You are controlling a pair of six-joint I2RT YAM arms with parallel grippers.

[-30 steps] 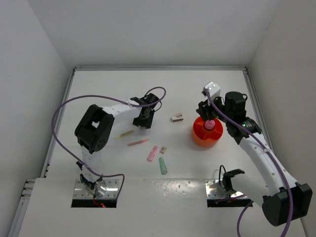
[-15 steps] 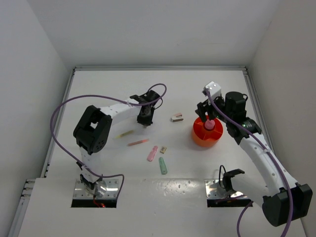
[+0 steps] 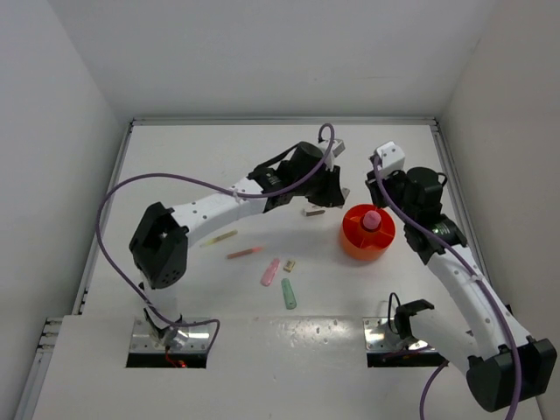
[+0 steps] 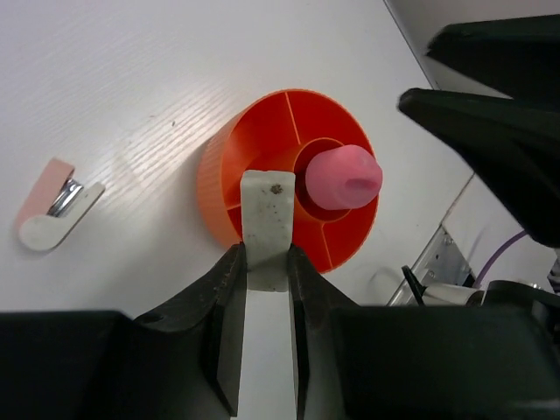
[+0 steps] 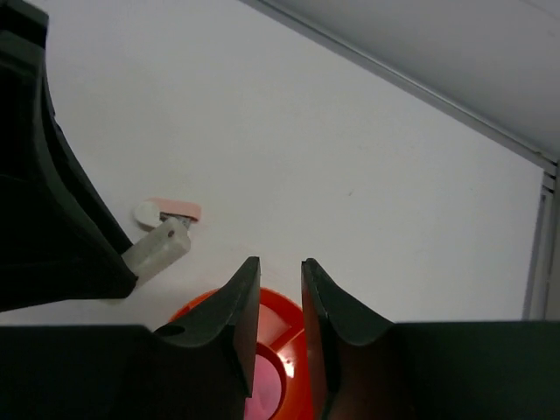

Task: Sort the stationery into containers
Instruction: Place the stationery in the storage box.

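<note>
Now the left end effector (image 4: 265, 262) clamps a grey block (image 4: 267, 210) lengthwise, pointing at the tub (image 4: 219, 175).

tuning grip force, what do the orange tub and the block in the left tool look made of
Orange tub: likely moulded plastic, slight sheen, ribbed outer wall, thin dividers. Block in the left tool: matte off-white, faintly speckled; perhaps rubber eraser, possibly plastic.

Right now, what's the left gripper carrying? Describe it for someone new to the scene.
Find the round orange-red tub right of centre. Just left of it, the left gripper clamps a plain pale-grey block with one dark speck. The neighbouring pink-and-white piece, by contrast, lies loose beside the tub.
</note>
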